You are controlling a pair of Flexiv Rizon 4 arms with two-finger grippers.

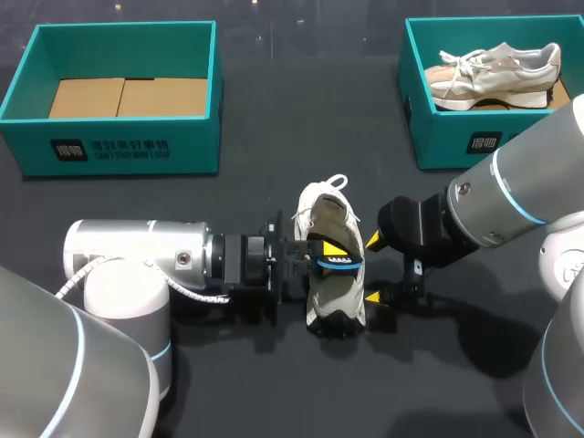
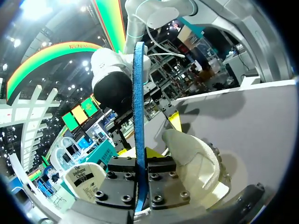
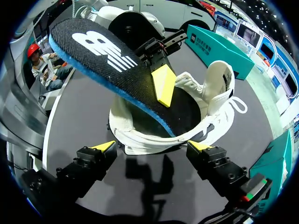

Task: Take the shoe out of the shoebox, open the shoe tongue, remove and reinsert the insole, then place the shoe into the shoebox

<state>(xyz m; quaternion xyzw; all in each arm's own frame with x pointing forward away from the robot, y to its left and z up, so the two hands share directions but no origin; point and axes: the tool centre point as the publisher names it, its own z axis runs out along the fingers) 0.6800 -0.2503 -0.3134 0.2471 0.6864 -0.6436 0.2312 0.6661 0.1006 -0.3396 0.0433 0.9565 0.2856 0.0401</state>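
Shoe [image 1: 321, 212]: one off-white sneaker, out of its box and standing on its sole on the dark matte table [image 1: 301, 119], heel end nearest, toe end farthest.
- Upper: pale mesh-like fabric with smoother overlays. Heel and sole edge are dark.
- Tongue [image 3: 219, 79]: padded, pulled up and back, so the mouth is wide open. White laces [image 1: 336, 185] trail loose past the toe end.

Insole [image 3: 107, 60]: thin, flexible and foot-shaped, with a black woven top, a white printed mark and a blue foam edge.
- Position: the forward end lies inside the shoe; the heel end rises clear above the shoe's heel.

Left gripper [image 2: 140, 161], beside the shoe on its left.
- State: fingers closed flat on the insole from both faces. One yellow fingertip [image 3: 163, 86] shows on the insole's top.

Right gripper [image 3: 153, 146], just beside the shoe on its right.
- State: fingers spread wide and holding nothing, with the shoe's side ahead of them. Contact cannot be told.

Empty shoebox [image 1: 55, 137], beyond the shoe to the left, well apart. It has teal card walls and a plain brown card floor.

Second shoebox [image 1: 438, 137], beyond the shoe to the right, also teal. It holds another pale sneaker [image 1: 497, 73] lying on its side.

Progress, as judged:
- Done: the shoe is out of the box and the tongue is open.
- In hand: the insole step. Whether the insole is coming out or going back in cannot be told.
- Left: seating the insole flat, then placing the shoe in a shoebox.
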